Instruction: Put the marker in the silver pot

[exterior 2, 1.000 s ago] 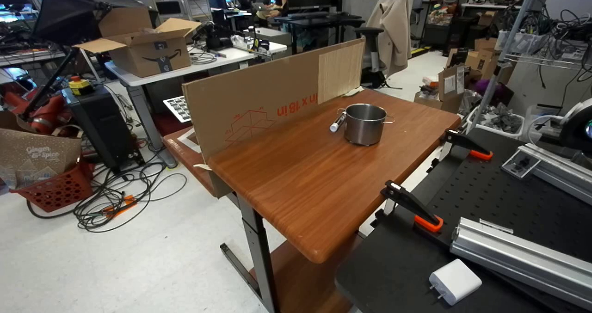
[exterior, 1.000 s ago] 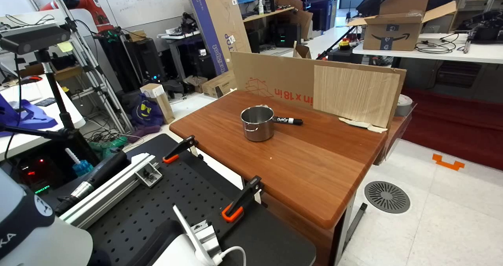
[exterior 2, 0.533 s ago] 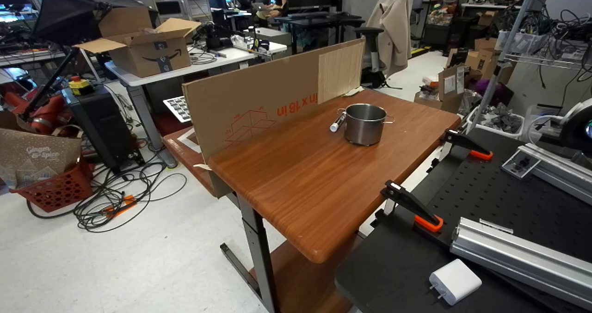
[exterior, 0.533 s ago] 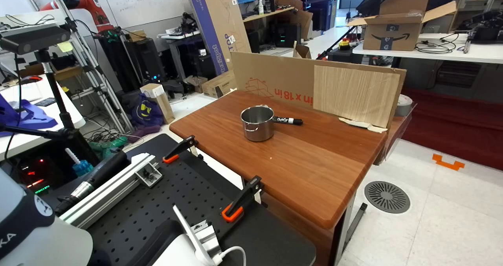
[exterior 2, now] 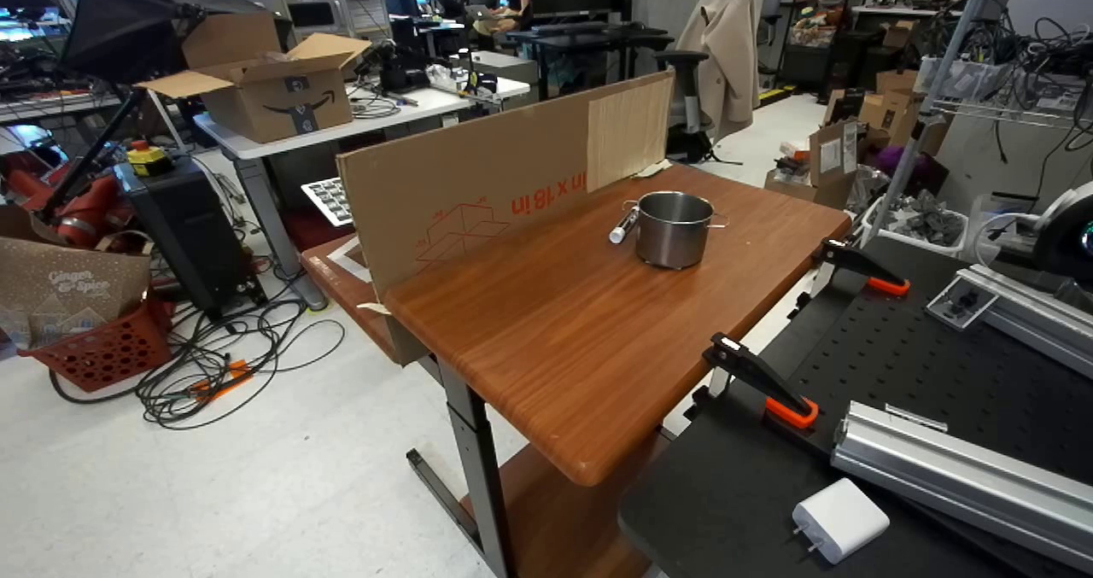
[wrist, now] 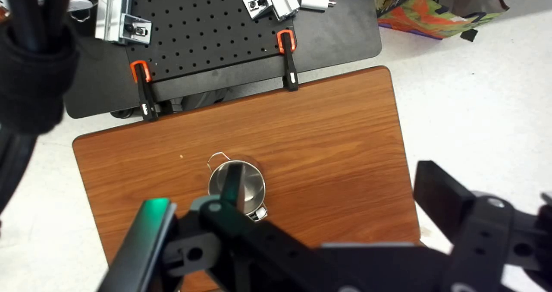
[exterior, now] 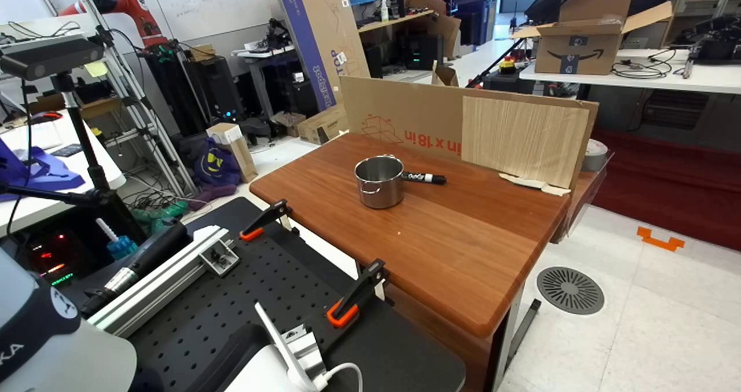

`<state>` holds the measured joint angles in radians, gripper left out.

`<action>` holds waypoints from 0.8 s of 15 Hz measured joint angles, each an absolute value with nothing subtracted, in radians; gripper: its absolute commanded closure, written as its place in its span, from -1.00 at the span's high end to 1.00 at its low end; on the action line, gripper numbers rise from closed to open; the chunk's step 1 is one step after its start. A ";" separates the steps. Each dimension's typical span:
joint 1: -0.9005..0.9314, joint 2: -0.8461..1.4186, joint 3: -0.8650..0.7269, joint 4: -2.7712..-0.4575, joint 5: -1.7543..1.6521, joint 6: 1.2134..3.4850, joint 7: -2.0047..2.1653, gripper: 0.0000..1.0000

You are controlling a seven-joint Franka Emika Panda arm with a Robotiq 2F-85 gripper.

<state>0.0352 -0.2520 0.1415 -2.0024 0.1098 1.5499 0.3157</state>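
In an exterior view, silver pot [exterior: 380,186] upright on worktop [exterior: 451,259], its bottom hidden; marker [exterior: 427,178] lies outside, just beside it, w/ dark cap showing, other end hidden behind pot. In an exterior view, marker [exterior 2: 624,224] shows white end; cap end hard to make out. Wrist view: claw [wrist: 331,175] wide apart, nothing btwn, blocks pt. of pot's inside; vis. inside = bare metal; only marker's white end clear.

Marker [exterior: 424,178] just beside pot [exterior: 380,194] on table [exterior: 451,253]; panel [exterior: 428,114] behind both.
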 measured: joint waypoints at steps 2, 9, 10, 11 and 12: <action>0.035 -0.252 0.141 -2.002 0.110 1.550 0.316 1.00; 0.032 -0.229 0.128 -2.002 0.111 1.599 0.328 1.00; 0.030 -0.218 0.120 -2.002 0.114 1.619 0.331 1.00; 0.028 -0.206 0.110 -2.002 0.118 1.640 0.334 1.00; 0.026 -0.193 0.099 -2.002 0.125 1.661 0.338 1.00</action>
